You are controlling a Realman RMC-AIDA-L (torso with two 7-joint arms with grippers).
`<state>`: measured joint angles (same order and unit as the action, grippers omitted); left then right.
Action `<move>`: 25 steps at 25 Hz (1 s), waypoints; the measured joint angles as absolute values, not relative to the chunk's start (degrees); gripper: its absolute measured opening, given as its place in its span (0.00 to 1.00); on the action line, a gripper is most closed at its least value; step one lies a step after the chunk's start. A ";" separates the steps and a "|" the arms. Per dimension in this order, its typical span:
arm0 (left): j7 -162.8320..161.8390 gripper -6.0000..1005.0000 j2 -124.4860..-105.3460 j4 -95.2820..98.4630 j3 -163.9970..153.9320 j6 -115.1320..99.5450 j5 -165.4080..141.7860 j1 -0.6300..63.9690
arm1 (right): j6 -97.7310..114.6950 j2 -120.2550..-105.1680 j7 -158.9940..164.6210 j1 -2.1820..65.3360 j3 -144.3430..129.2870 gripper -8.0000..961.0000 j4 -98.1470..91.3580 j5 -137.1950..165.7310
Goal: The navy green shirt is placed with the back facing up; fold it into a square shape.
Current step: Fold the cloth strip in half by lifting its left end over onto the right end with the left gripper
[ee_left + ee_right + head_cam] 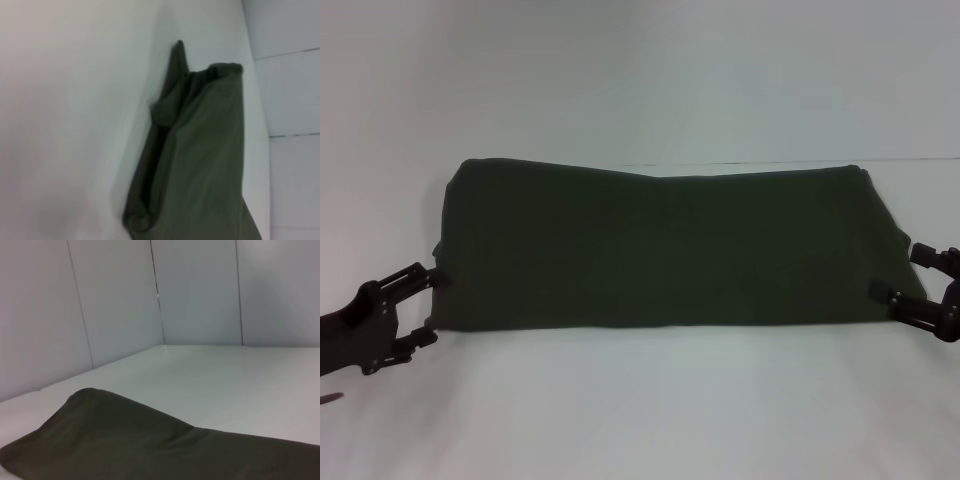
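Shirt count: just one – a dark olive-green soft-fabric shirt (660, 250), folded into a long wide band that runs across the middle of the head view, from near the left side almost to the right edge.
Where it sits: flat on the plain white tabletop (640, 410), plain side up, far edge slightly wavy, near edge pretty straight.
Writing or logos: none readable on the cloth in any of the three views.
Grippers: two, both black, one at each short end of the band.
Left gripper (432, 305): lower left of the head view, right at the shirt's left end; its two fingers stand well apart – one by the edge higher up, one at the near corner. Whether they actually pinch any fabric I can't say.
Right gripper (912, 272): right edge of the frame, at the shirt's right end; fingers also spread, one tip over the near right corner, the other beside the edge farther back. Same deal, grip not clear.
Left wrist view: shirt (200, 160) shows layered folds, bunched at one end, lying on the white surface.
Right wrist view: a low hump of the green cloth (150, 445) at the bottom of the frame, white panel walls (115, 300) behind the table.
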<state>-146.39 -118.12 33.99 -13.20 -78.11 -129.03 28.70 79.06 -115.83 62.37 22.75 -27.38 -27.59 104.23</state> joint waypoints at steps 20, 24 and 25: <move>-148.74 0.95 -117.91 29.40 -13.15 -68.37 -128.62 30.50 | 80.51 -115.75 62.31 22.76 -27.20 0.98 -27.60 104.23; -149.48 0.95 -118.03 29.36 -13.25 -67.75 -128.58 30.51 | 80.51 -115.75 62.31 22.77 -27.11 0.98 -27.60 104.23; -149.62 0.95 -118.04 29.36 -13.28 -67.58 -128.58 30.51 | 80.51 -115.74 62.31 22.76 -27.08 0.98 -27.60 104.23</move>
